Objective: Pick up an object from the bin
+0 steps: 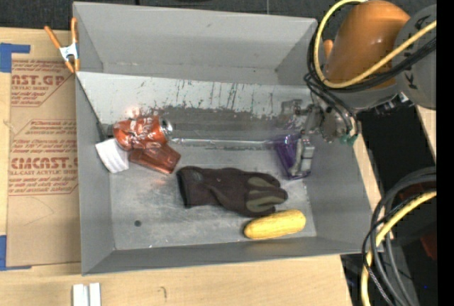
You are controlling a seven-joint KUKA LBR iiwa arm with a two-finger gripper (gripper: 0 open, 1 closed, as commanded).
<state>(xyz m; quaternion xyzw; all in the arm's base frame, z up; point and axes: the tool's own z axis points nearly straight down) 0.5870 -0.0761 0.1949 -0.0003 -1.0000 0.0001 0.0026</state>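
Camera view: the gripper (pixel 302 159) is down inside the bin (pixel 213 35), up and right of the dark glove (pixel 227 189), right against a small clear purple thing (pixel 285 152). I cannot tell how wide the gripper is spread, or whether the purple thing is actually clamped. It sits touching or just beside the gripper, on the glove side, and is the likely target by closeness.

A yellow banana-shaped thing (pixel 275 224) lies just below and right of the glove. A red-orange crumpled can (pixel 145 140) and a white scrap (pixel 111 155) lie well left of it.

Risks:
- The purple thing looks slick and could slip or get shoved toward the bin wall right of the glove.
- The glove tip is near and might snag.

The bin floor is scuffed grey metal with sloped walls, mostly bare above the glove, with clear room to lift.
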